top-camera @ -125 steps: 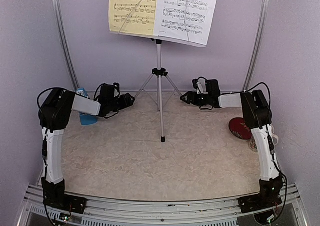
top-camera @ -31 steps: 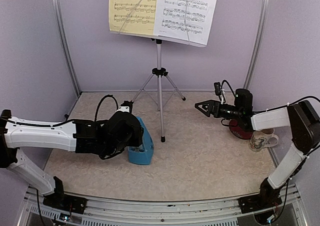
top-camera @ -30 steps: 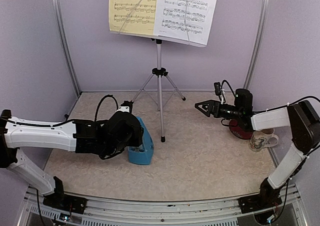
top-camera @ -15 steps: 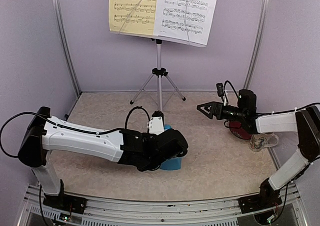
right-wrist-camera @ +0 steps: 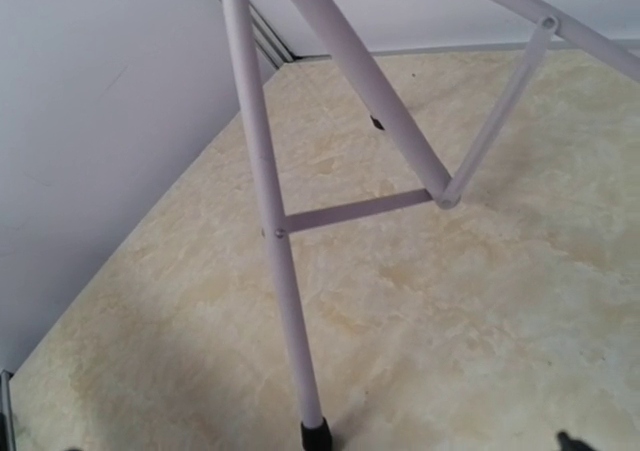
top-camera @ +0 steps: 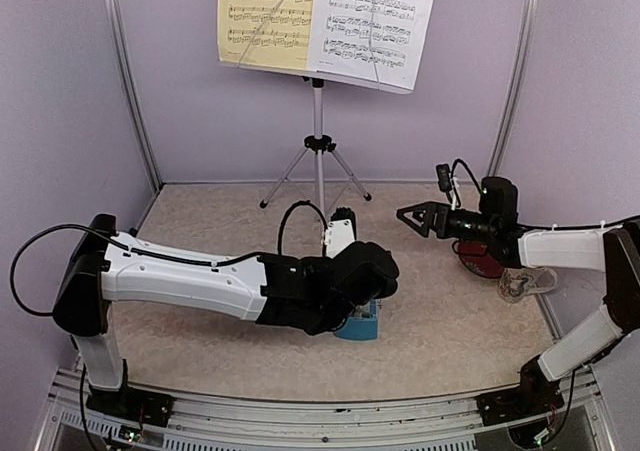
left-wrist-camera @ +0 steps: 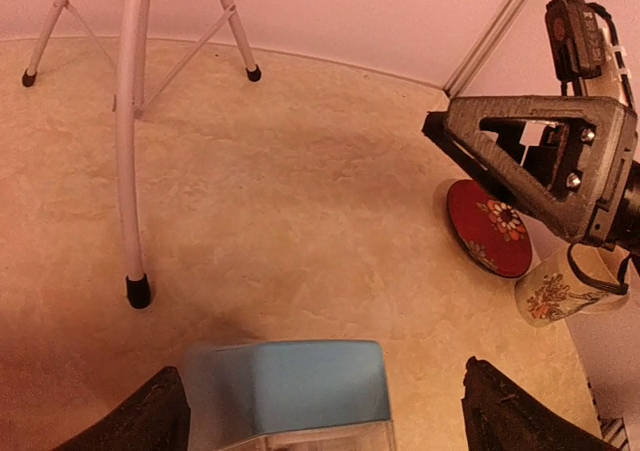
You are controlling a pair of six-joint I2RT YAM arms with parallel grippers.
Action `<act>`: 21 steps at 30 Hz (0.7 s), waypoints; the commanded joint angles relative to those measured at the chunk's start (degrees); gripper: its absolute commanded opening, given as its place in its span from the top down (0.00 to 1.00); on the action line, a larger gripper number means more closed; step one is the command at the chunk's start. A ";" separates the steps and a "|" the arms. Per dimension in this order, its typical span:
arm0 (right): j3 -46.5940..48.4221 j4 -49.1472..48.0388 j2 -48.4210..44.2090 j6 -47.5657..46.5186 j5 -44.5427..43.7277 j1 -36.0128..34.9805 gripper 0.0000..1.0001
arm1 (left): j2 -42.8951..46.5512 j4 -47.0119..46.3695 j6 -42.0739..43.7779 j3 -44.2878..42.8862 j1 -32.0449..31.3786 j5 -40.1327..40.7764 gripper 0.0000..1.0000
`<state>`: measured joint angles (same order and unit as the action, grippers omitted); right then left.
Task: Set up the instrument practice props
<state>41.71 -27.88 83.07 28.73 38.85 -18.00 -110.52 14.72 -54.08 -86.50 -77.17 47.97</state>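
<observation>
Blue first: found the pyramid metronome (top-camera: 360,323) resting on the beige marbled tabletop (top-camera: 440,341) near the middle, just nearer than the near foot of the silver tripod music stand (top-camera: 318,186) and a little to its right. Saw most of it hidden from above by the left gripper (left-wrist-camera: 322,391), stretched across from the left side. Checked the left wrist view and found the jaws spread wide, with the metronome between the two dark fingers (left-wrist-camera: 155,416) but not pinched. Noted bare tabletop between its right face and the right-hand finger. Could not tell touching from merely beside at the left face. Held nothing.

Placed the stand at the far centre, all three black-capped feet on the tabletop. Read a yellow sheet of music (top-camera: 265,16) on the left of its desk and a white sheet of music (top-camera: 375,21) on the right, side by side, each crossed by a thin wire holder.

Found the right gripper (top-camera: 405,214) hovering above the tabletop to the right of the stand, pointing left toward it, well apart from the metronome. Saw its jaws fully spread, with nothing between them. Spotted a dark red round disc (top-camera: 483,261) under that arm by the right wall, and a white patterned mug (top-camera: 522,283) just beside it on the near side.
</observation>
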 commanded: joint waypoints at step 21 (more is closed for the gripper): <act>-0.94 18.72 -16.92 9.91 -19.06 -11.85 0.00 | 26.65 -49.09 25.66 55.27 18.91 -36.81 0.36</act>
<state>41.71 -11.94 67.96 36.01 21.32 -27.03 -80.27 -31.70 -30.87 -35.75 -59.66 15.03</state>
